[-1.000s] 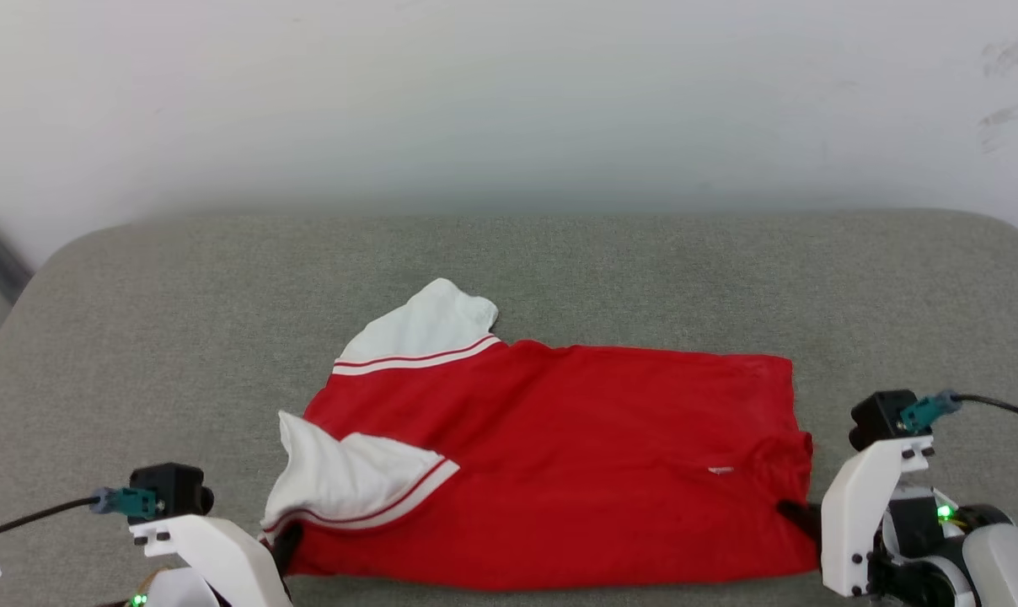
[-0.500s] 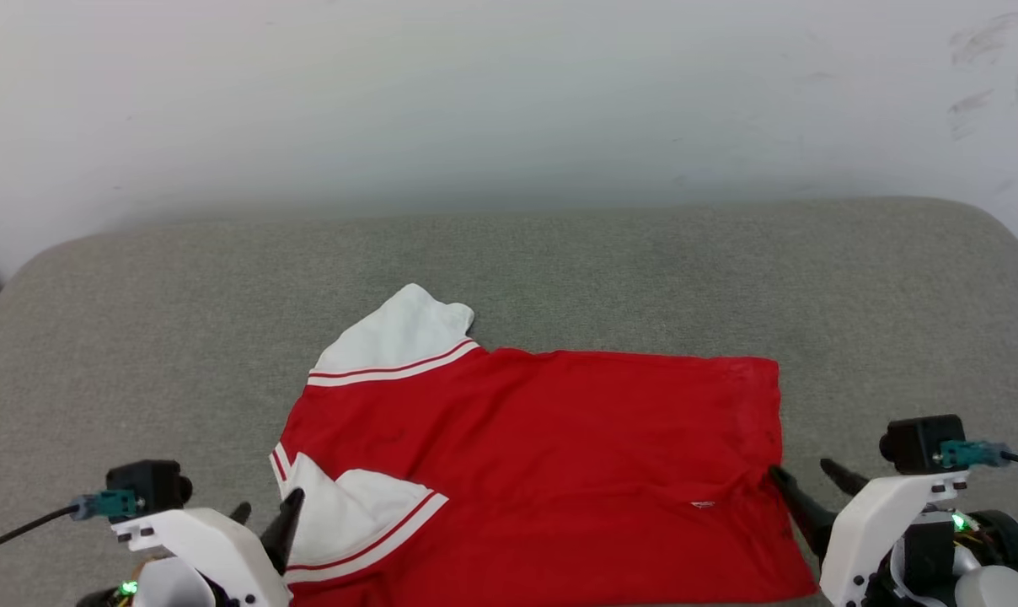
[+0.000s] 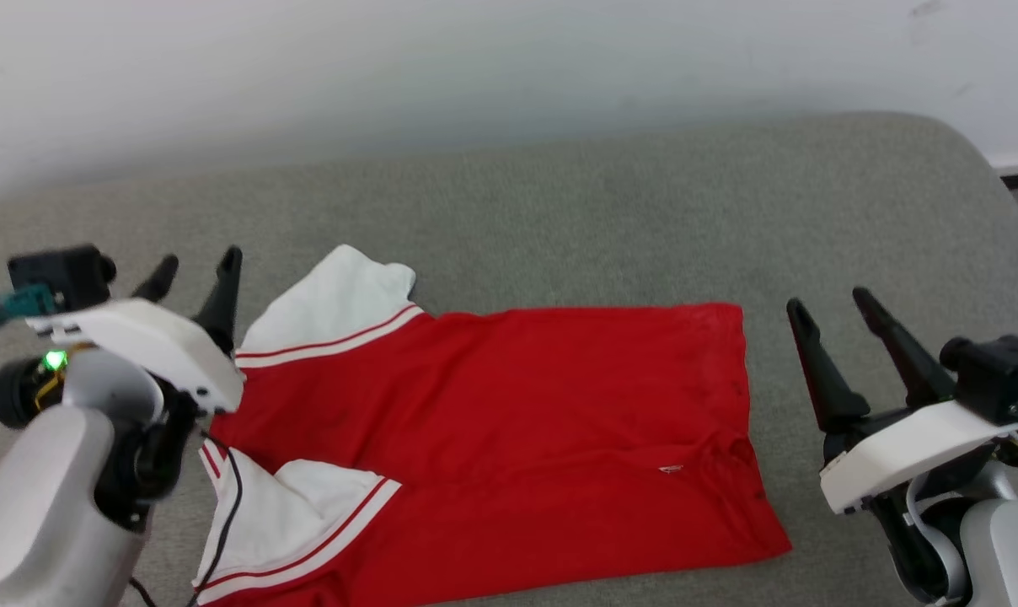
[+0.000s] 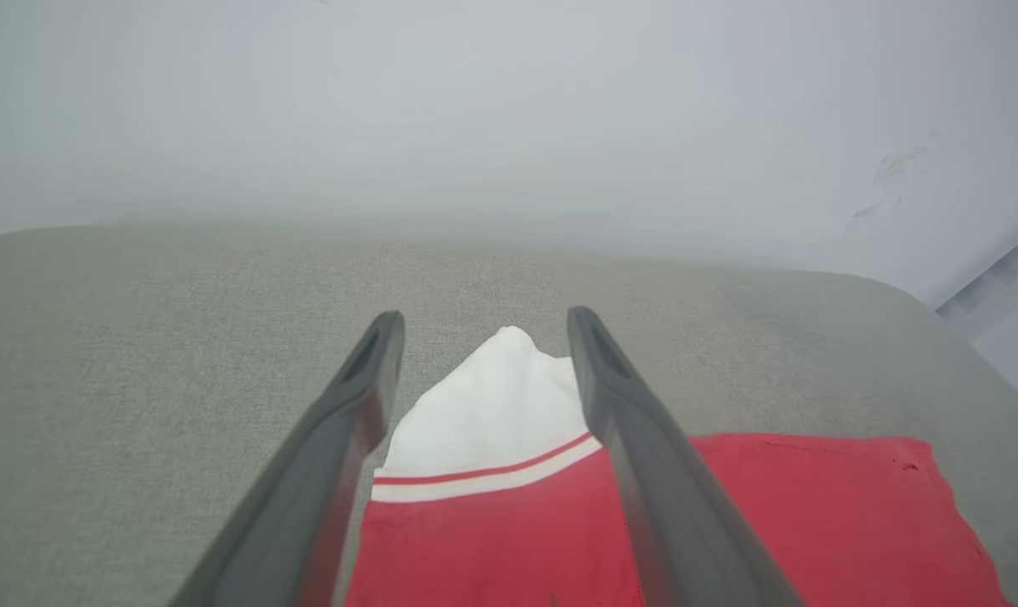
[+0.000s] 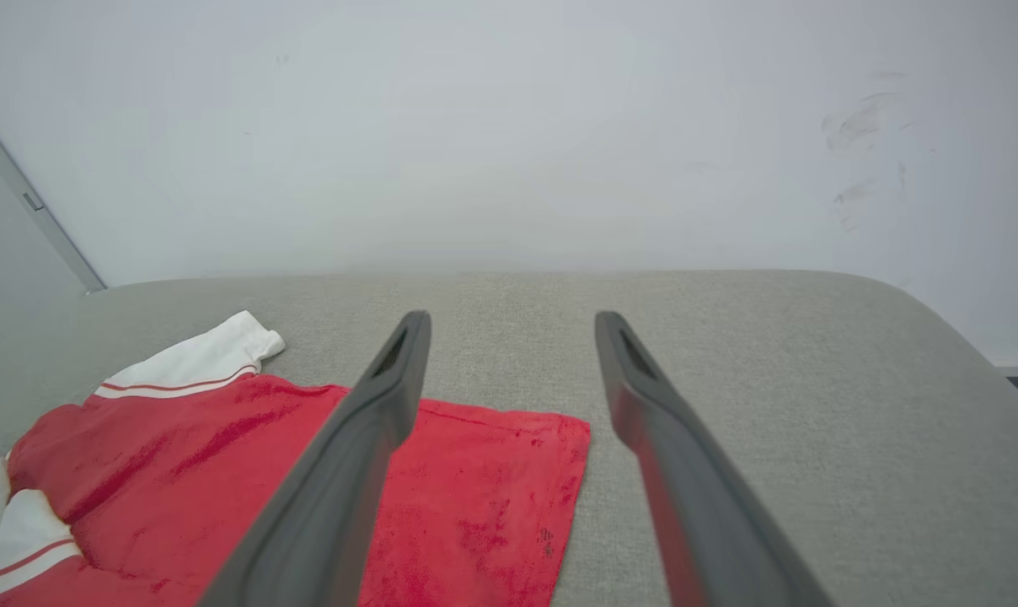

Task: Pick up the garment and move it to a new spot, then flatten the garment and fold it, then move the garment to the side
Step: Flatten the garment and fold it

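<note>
- Both pincers have let go and come up off the garment (image 3: 517,421): left pincer (image 3: 198,263) by its far white sleeve, right pincer (image 3: 828,302) just off its hem, jaws wide apart, empty.
- Garment lies spread on the grey worktop (image 3: 602,211), near sleeve flopped over the red body.
- Thin, limp, light stuff, I'd say: it'll sag, so pinch corners, both layers.

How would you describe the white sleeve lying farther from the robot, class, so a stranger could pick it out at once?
On the grey fabric cushion lies a thin red short-sleeved shirt. At its left end, the far white sleeve juts onto the grey toward the pale wall. Unlike the near white sleeve, folded in over the red cloth, it lies spread open.
</note>
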Tool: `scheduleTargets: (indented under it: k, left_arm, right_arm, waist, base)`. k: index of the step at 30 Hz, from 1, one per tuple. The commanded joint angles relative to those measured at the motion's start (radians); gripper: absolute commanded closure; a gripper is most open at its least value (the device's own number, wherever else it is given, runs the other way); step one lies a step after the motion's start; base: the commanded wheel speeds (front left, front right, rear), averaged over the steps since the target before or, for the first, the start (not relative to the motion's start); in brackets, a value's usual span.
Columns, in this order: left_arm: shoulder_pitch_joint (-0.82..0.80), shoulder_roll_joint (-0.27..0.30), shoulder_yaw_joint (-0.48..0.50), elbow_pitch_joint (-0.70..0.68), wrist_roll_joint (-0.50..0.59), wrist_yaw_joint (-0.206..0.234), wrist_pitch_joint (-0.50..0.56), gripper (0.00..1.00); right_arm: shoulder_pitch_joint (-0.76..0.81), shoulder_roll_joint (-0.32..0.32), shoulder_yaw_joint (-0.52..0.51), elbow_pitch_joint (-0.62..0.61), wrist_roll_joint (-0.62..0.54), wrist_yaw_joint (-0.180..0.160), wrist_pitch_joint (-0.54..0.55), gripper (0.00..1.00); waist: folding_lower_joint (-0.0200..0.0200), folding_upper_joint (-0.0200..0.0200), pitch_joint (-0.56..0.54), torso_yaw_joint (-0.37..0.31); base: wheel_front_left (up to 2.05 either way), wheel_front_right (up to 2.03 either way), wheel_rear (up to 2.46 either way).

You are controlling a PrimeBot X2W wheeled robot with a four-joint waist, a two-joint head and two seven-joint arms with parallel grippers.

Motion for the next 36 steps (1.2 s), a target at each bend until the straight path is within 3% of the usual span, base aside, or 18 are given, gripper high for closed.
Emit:
scheduleTargets:
  k: [1, 6, 15, 22, 27, 28, 29, 30, 32, 36]
  left_arm:
    - [-0.041, 0.005, -0.001, 0.009, 0.002, -0.006, 0.012, 0.0]
    - [-0.229, 0.022, -0.02, 0.085, -0.007, -0.045, 0.132, 0.0]
    - [-0.442, 0.108, -0.093, 0.224, -0.065, -0.133, 0.509, 0.0]
    - [-0.527, 0.159, -0.135, 0.284, -0.073, -0.119, 0.724, 0.0]
    - [-0.517, 0.157, -0.172, 0.343, -0.093, -0.098, 0.85, 0.0]
    - [-0.502, 0.148, -0.182, 0.355, -0.104, -0.092, 0.886, 0.18]
    - [-0.491, 0.14, -0.188, 0.361, -0.112, -0.085, 0.906, 0.49]
    - [-0.482, 0.132, -0.191, 0.362, -0.114, -0.08, 0.908, 0.61]
    - [-0.461, 0.118, -0.198, 0.366, -0.118, -0.076, 0.903, 1.0]
    - [-0.448, 0.098, -0.18, 0.378, -0.122, -0.076, 0.835, 1.0]
  right_arm:
    - [-0.023, 0.008, -0.003, -0.013, -0.004, 0.0, -0.005, 0.0]
    - [-0.068, 0.028, -0.007, -0.069, -0.025, 0.0, -0.032, 0.0]
    - [-0.115, 0.048, 0.018, -0.092, -0.036, 0.0, -0.064, 0.0]
    - [-0.12, 0.068, 0.028, -0.089, -0.021, 0.0, -0.068, 0.0]
    - [-0.126, 0.075, 0.034, -0.067, -0.006, 0.0, -0.067, 0.0]
    - [-0.125, 0.075, 0.033, -0.062, -0.002, -0.001, -0.067, 0.0]
    - [-0.126, 0.076, 0.032, -0.056, 0.002, -0.001, -0.064, 0.0]
    - [-0.126, 0.077, 0.032, -0.049, 0.008, -0.001, -0.06, 0.0]
    - [-0.13, 0.075, 0.031, -0.038, 0.026, -0.001, -0.05, 0.0]
    - [-0.14, 0.055, 0.03, -0.009, 0.077, -0.001, -0.006, 0.0]
  waist:
    - [0.0001, 0.0, 0.081, -0.029]
    - [0.0001, 0.0, 0.192, -0.063]
    - [0.0001, 0.0, 0.297, -0.135]
    - [0.0001, 0.0, 0.368, -0.174]
    - [0.0001, 0.0, 0.396, -0.193]
    - [0.0001, 0.0, 0.397, -0.195]
    - [0.0001, 0.0, 0.398, -0.196]
    - [0.0001, 0.0, 0.398, -0.197]
    - [0.0001, 0.0, 0.395, -0.196]
    - [0.0001, 0.0, 0.374, -0.183]
  base:
    - [0.0, 0.0, 0.0]
    - [0.0, 0.0, 0.0]
    - [0.0, 0.0, 0.0]
    - [0.0, 0.0, 0.0]
    - [0.0, 0.0, 0.0]
    - [0.0, 0.0, 0.0]
    - [0.0, 0.0, 0.0]
    - [0.0, 0.0, 0.0]
    - [0.0, 0.0, 0.0]
    - [0.0, 0.0, 0.0]
